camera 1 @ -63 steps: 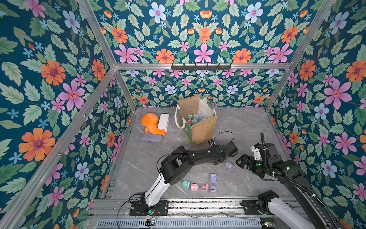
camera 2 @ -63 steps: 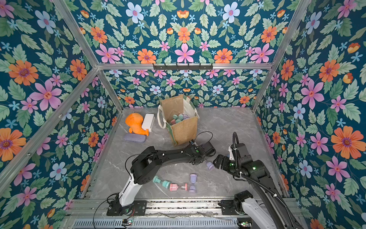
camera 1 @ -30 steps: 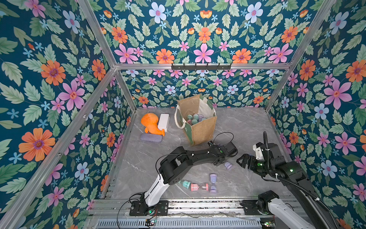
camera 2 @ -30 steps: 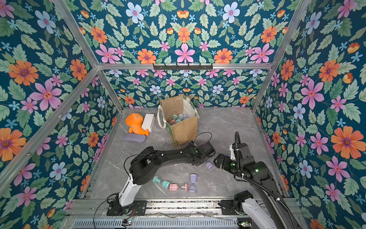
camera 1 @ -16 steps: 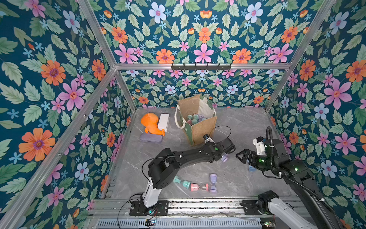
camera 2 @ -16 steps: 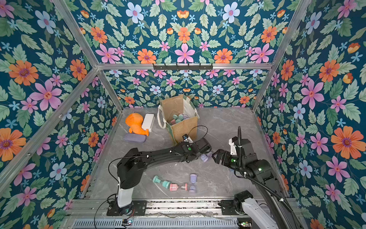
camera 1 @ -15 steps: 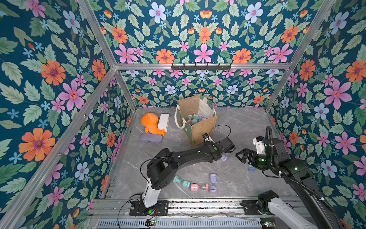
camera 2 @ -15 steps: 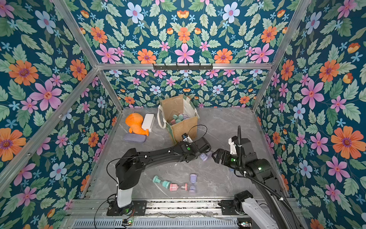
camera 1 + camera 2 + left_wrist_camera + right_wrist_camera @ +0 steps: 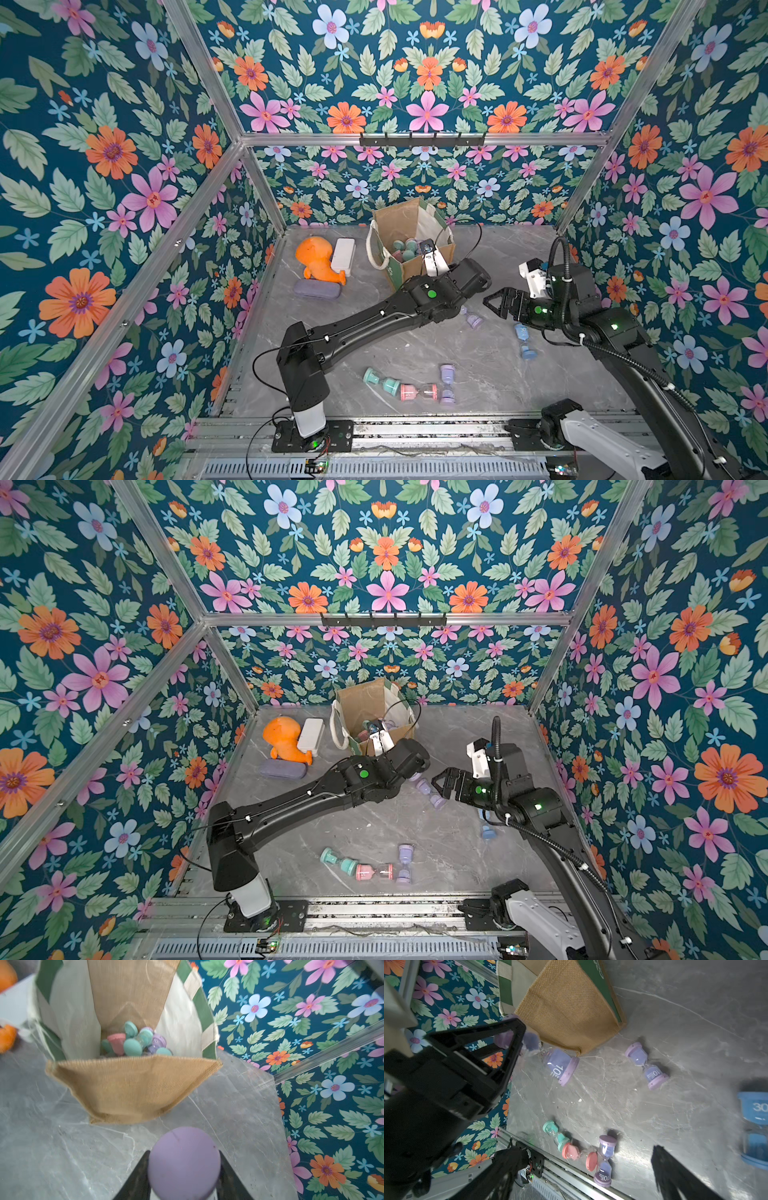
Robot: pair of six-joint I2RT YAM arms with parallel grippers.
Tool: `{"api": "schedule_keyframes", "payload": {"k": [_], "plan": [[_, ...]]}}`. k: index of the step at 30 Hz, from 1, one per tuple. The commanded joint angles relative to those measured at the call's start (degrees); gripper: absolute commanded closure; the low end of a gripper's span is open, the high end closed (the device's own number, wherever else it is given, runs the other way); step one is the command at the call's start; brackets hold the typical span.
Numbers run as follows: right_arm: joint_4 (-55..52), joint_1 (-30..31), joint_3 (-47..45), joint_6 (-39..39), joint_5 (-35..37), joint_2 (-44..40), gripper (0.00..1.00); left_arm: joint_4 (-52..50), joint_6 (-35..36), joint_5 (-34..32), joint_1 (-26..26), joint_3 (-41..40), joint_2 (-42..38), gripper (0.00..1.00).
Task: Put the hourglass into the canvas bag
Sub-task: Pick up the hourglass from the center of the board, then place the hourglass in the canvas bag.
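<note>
Since the left gripper (image 9: 184,1168) is clamped on a purple hourglass (image 9: 560,1067), the coming move turns on one line. The bag (image 9: 133,1084) sits straight ahead of that gripper, mouth up and open, and its near tan wall stands between the hourglass and the opening.

From the left wrist I see only a round end cap between the fingers (image 9: 137,1178), so the long axis runs across the gripper's own line, away from the wrist camera. The right wrist view shows the free bulb slanting down close to the bag's bottom corner. I judge that I must lift over that wall before going forward.

My left arm is the nearer one. The right gripper (image 9: 494,305) hangs spread wide and empty just beside it, near a second hourglass (image 9: 646,1068) and a blue hourglass (image 9: 524,343) lying on the tabletop (image 9: 415,357).

That grey marble top looks smooth. A pile (image 9: 133,1043) of hourglasses already lies inside the bag, with room left. A cluster (image 9: 417,392) of three lies by the front rail, and flowered walls (image 9: 124,208) stand close behind the bag.
</note>
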Motion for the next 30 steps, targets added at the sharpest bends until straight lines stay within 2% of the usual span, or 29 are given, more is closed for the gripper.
{"api": "schedule_keyframes", "payload": {"k": [1,9,15,22,30], "plan": [[4.14,1.18,2.08,-0.35,-0.37,1.99,0.01,-0.79,11.15,-3.55,1.31,2.51,-1.11,0.68],[11.00,4.85,6.03,0.92,0.25,9.11,0.01,4.39,22.77,4.41,10.64,4.04,-3.87,0.68],[15.53,6.11,8.88,1.79,-0.05,13.97,0.01,5.57,27.76,12.10,19.15,8.50,0.02,0.68],[18.52,6.18,8.39,1.99,-0.06,17.91,0.01,4.10,28.82,19.79,25.76,16.95,9.36,0.67],[24.00,6.15,6.69,2.06,-0.89,20.61,0.01,5.16,26.82,22.85,29.32,21.12,18.66,0.68]]}}
